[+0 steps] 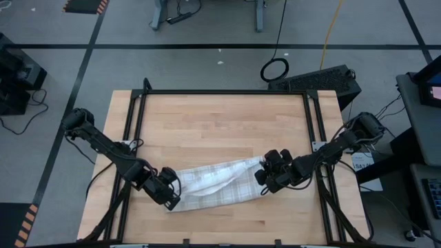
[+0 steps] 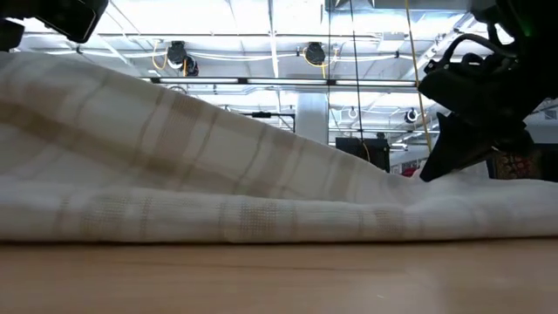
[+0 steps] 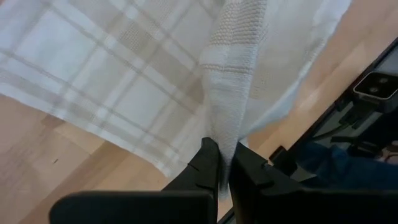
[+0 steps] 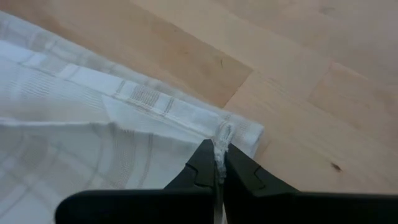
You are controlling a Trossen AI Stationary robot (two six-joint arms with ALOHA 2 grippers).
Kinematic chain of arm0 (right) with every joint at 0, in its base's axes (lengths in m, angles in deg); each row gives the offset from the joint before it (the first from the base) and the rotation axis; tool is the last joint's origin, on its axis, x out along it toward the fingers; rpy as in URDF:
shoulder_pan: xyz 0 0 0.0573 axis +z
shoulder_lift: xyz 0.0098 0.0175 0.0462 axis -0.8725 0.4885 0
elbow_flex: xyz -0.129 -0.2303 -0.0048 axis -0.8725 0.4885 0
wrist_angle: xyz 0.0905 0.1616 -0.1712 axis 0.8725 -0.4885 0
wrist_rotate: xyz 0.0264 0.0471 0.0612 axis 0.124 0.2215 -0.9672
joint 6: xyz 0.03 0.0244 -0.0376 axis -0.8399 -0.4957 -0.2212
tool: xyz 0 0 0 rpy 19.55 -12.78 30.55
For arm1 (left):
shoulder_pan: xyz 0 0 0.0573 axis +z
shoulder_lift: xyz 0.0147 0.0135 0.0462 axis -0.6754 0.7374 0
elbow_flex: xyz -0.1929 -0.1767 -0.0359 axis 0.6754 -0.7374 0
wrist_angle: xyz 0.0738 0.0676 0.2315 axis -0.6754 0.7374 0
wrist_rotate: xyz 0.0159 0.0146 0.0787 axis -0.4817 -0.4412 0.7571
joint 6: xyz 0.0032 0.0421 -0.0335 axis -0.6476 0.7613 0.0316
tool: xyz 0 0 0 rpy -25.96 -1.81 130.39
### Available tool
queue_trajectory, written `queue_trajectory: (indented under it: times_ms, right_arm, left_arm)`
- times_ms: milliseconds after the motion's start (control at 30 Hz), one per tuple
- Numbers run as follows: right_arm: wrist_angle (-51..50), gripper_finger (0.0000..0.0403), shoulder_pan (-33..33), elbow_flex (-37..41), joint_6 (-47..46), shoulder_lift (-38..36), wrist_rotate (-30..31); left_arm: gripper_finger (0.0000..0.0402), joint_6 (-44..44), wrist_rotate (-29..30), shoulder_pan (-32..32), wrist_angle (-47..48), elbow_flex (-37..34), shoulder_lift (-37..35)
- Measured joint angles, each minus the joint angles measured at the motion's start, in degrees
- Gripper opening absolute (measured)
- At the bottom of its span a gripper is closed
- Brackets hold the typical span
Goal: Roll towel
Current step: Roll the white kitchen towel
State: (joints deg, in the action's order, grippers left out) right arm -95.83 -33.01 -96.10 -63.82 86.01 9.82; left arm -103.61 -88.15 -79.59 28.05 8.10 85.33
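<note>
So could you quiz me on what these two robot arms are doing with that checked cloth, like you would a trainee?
1. True or false: both end effectors are shut on the towel.
2. Which end effector grips the towel at a hemmed corner: A) left, B) right?
3. What surface does the towel rest on?

Key:
1. True. The left end effector and the right end effector each pinch cloth.
2. B. The right wrist view shows the hemmed corner between its fingers.
3. The wooden table.
</note>
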Motion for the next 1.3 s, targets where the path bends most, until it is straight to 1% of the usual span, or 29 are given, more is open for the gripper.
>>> queue_trajectory:
  times_ms: [267, 367, 533, 700, 800, 867, 933, 1033, 1067, 1133, 1200, 1233, 1300]
  right_arm:
    - [-0.96, 0.0000, -0.06, 0.00, 0.18, 0.04, 0.09]
    - [-1.00, 0.0008, -0.06, -0.02, 0.52, 0.04, 1.64]
    - [-1.48, 0.0053, -0.91, -0.02, 0.66, 0.04, 2.50]
    - [-1.58, 0.0103, -2.63, -0.02, 0.68, 0.04, 2.86]
    - [-1.95, 0.0128, -3.46, -0.02, 2.63, 0.03, 2.86]
    - [-4.08, 0.0141, -3.82, -0.26, 3.97, -0.71, 2.45]
    - [-8.70, 0.0151, -3.95, -1.70, 4.39, -2.48, 2.46]
    - [-20.50, 0.0160, -3.93, -5.21, 2.09, -6.76, 2.22]
    - [-24.69, 0.0161, -3.93, -6.53, 0.44, -8.51, 1.21]
    - [-29.64, 0.0162, -3.85, -7.65, -0.99, -11.96, -1.58]
    - [-31.25, 0.0162, -2.78, -6.89, 0.28, -15.24, -5.01]
    - [-30.32, 0.0162, -1.87, -6.10, 1.06, -16.95, -6.13]
    - [-26.23, 0.0162, -0.28, -3.32, 1.61, -20.37, -6.47]
  left_arm:
    - [0.0022, 0.01, 3.37, 0.00, 0.10, 0.00, 0.00]
    - [0.0022, -0.87, 4.22, 0.00, 0.97, 0.00, 0.00]
    - [0.0022, -1.07, 5.11, 0.00, 1.86, 0.00, 0.02]
    - [0.0022, -3.70, 7.00, 0.00, 3.33, 0.00, 0.04]
    - [0.0022, -5.26, 7.77, 0.00, 4.30, 0.00, 0.04]
    - [0.0022, -6.39, 8.68, 0.00, 4.72, 0.00, 0.04]
    - [0.0022, -7.71, 9.55, 0.00, 5.21, 0.00, 0.04]
    - [0.0022, -8.35, 9.83, 0.00, 5.62, 0.00, 0.04]
    - [0.0022, -8.37, 9.83, 0.00, 5.63, 0.00, 0.05]
    - [0.0022, -8.41, 9.83, 0.00, 5.63, 0.00, 0.07]
    - [0.0022, -8.41, 9.83, 0.00, 5.62, 0.00, 0.09]
    - [0.0022, -8.41, 9.83, 0.00, 5.62, 0.00, 0.09]
    - [0.0022, -8.41, 9.83, 0.00, 5.60, 0.00, 0.09]
